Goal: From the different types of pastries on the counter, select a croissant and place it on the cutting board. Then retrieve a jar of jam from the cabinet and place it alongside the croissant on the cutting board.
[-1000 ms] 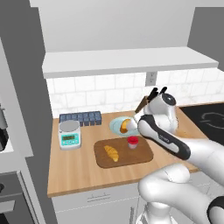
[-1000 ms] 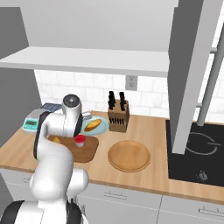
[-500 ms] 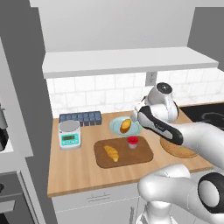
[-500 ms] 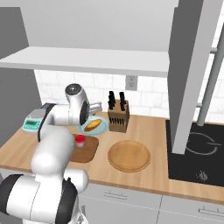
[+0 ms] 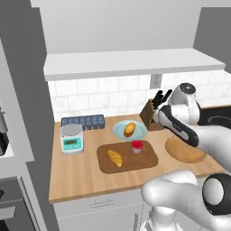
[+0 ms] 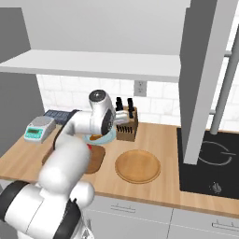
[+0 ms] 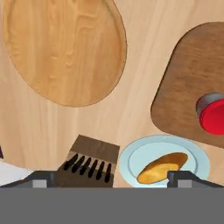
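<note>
Claw (image 7: pixel 112 177) empty, tips spread wide above the tabletop. Curved yellow croissant (image 5: pixel 114 157) and small red-lidded jam jar (image 5: pixel 136 146) both on dark brown wooden cutting board (image 5: pixel 149 159). Placement looks complete; next: retract.

Both base views flank the cutting board (image 5: pixel 128 159); hand view looks straight down.

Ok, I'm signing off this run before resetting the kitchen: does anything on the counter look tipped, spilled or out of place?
Nothing stands out. The croissant and the jar of jam both sit on the cutting board, apart from each other, the jar upright with its red lid on. The bun lies on its pale blue plate, and nothing looks spilled.
</note>
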Robot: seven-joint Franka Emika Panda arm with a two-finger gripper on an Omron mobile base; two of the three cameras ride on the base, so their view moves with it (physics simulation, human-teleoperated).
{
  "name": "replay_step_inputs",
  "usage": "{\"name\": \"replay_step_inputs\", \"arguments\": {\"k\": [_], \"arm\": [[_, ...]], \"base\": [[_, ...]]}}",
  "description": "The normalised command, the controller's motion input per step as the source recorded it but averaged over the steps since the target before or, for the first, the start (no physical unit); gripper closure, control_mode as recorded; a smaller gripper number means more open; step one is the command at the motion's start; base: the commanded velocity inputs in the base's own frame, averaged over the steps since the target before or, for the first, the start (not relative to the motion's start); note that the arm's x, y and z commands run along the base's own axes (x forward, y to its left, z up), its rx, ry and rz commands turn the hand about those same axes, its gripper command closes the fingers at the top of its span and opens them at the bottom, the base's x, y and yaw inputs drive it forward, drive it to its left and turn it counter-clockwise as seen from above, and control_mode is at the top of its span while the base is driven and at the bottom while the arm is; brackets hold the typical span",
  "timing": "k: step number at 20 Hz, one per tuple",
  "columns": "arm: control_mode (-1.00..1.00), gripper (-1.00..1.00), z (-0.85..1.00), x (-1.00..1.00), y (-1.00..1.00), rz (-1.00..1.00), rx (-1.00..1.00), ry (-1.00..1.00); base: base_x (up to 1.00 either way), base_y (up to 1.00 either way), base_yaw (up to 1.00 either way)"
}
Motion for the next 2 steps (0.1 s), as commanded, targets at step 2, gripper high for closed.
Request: {"name": "replay_step_inputs", "arguments": {"k": [2], "arm": [[-1.0, -1.0, -0.01, 0.01, -0.57, -0.1, -0.03, 0.01]], "base": [[0.0, 0.0, 0.0]]}}
